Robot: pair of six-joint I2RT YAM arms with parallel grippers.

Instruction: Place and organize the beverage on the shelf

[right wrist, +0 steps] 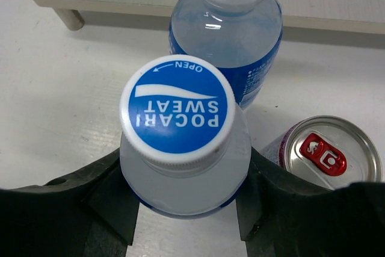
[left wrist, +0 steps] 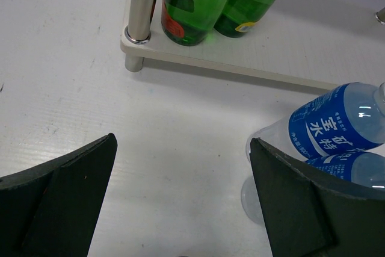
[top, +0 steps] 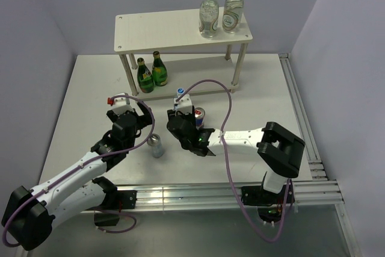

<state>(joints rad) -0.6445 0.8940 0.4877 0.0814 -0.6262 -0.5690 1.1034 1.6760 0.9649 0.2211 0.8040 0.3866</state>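
We log the shelf (top: 180, 28) with two clear bottles (top: 209, 13) on the right end of its top board and two green bottles (top: 145, 76) at the left end of its lower board. Just in front of the shelf's lower board, the right gripper (right wrist: 183, 206) pinches a Pocari Sweat bottle (right wrist: 177, 112) below its blue cap. A second blue-labelled bottle (right wrist: 225, 40) stands between it and the shelf, and a red-tabbed can (right wrist: 331, 154) is close beside. The left gripper (left wrist: 182, 154) hovers before the shelf's left end, jaws spread wide on nothing, and a silver can (top: 156, 144) stands farther from the shelf, between the arms.
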